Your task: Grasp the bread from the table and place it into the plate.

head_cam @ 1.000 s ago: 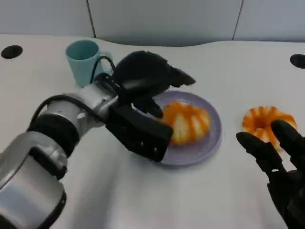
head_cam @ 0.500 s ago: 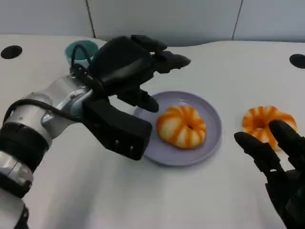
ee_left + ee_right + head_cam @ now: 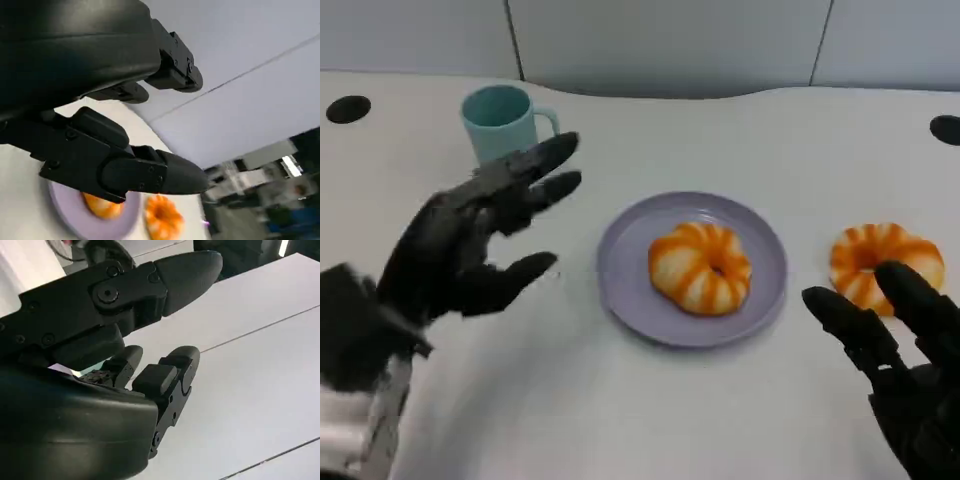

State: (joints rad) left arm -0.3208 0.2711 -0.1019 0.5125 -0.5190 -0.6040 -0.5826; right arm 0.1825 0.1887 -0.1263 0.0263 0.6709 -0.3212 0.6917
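Observation:
An orange-and-cream striped ring of bread (image 3: 701, 266) lies on the lilac plate (image 3: 625, 285) in the middle of the table. A second ring of bread (image 3: 876, 257) lies on the table to the plate's right. My left hand (image 3: 470, 240) hovers left of the plate, fingers spread, holding nothing. My right hand (image 3: 900, 350) is at the lower right, fingers apart and empty, just in front of the second bread. The left wrist view shows the plate (image 3: 75, 220), the bread on it (image 3: 102, 207) and the second bread (image 3: 162, 217) beyond my fingers (image 3: 150, 172).
A teal mug (image 3: 502, 121) stands behind my left hand at the back left. Dark round holes sit in the tabletop at the far left (image 3: 347, 108) and far right (image 3: 945, 128). A grey wall runs along the back.
My left hand has pulled back from over the plate toward the lower left, leaving the bread lying on the plate. The right hand has stayed about where it was.

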